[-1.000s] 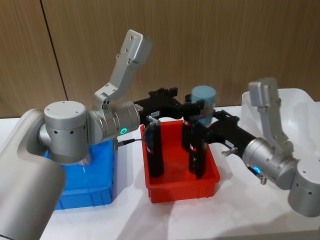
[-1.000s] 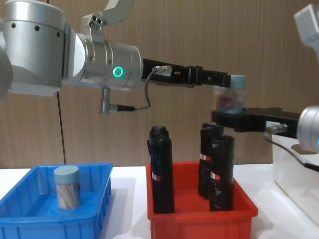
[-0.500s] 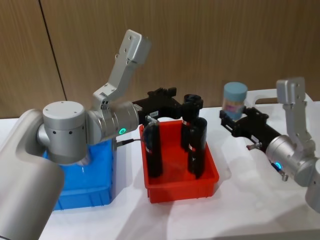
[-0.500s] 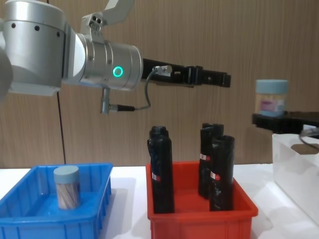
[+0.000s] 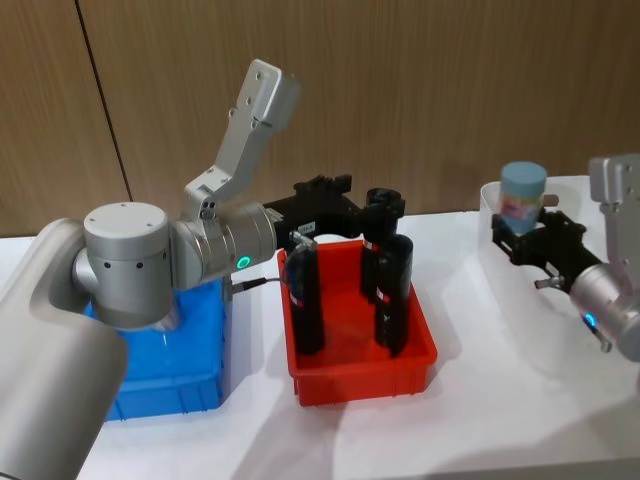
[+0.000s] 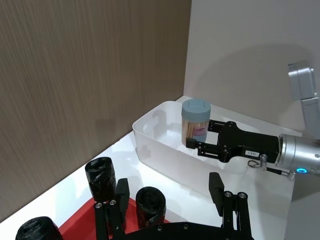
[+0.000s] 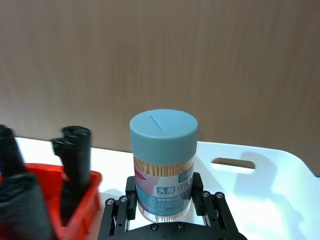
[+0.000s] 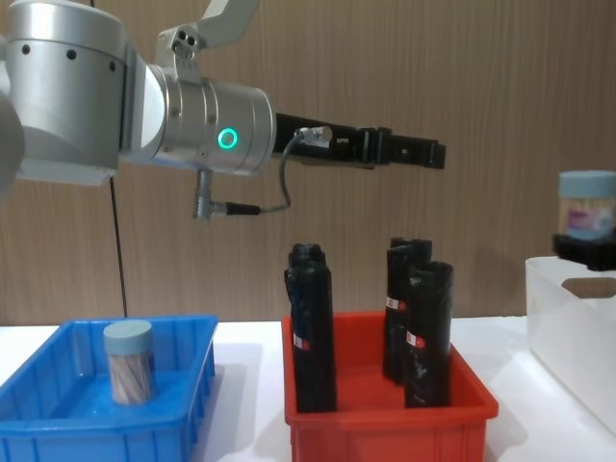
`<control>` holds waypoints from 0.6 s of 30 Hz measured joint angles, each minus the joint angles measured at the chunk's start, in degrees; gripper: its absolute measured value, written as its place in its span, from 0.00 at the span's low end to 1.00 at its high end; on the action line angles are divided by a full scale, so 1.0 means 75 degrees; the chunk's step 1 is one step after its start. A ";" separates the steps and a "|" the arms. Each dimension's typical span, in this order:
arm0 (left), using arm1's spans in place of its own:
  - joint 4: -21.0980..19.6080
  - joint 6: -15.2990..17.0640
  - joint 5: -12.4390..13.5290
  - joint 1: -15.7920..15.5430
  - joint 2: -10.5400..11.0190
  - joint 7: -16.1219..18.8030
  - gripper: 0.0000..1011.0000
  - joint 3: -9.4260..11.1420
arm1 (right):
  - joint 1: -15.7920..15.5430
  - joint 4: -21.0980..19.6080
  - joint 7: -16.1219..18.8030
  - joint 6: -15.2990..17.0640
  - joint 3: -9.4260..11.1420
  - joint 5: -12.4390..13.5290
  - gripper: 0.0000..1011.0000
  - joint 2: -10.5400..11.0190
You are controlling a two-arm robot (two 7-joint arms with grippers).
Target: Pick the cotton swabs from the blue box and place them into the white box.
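One jar of cotton swabs (image 5: 523, 193) with a pale blue lid is held upright in my right gripper (image 5: 522, 232), which is shut on it. It hangs above the far-left end of the white box (image 5: 487, 240). The same jar (image 7: 163, 155) shows between the right fingers (image 7: 131, 194), and from the side (image 8: 587, 204) just over the white box (image 8: 568, 327). A second jar of cotton swabs (image 8: 128, 361) stands in the blue box (image 8: 58, 423). My left gripper (image 6: 167, 196) stays open and empty above the red bin (image 5: 360, 375).
The red bin (image 8: 385, 423) sits between the blue and white boxes and holds three tall black rolls (image 8: 313, 327). The left arm (image 8: 192, 120) stretches out above them. A wooden wall stands close behind the table.
The left gripper stayed put. The right gripper carried the jar rightward from above the red bin to over the white box.
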 joint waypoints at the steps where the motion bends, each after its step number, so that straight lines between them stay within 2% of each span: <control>1: 0.0000 0.0000 0.0000 0.0000 0.0000 0.0000 0.99 0.0000 | 0.0032 0.0072 -0.0023 -0.0021 0.0013 -0.0026 0.62 0.0003; 13: 0.0000 0.0000 0.0000 0.0000 0.0000 0.0000 0.99 0.0000 | 0.0536 0.1193 -0.0199 -0.0267 0.0173 -0.0218 0.62 0.0023; 18: 0.0000 0.0000 0.0000 0.0000 0.0000 0.0000 0.99 0.0000 | 0.0669 0.1486 -0.0240 -0.0327 0.0209 -0.0252 0.62 0.0022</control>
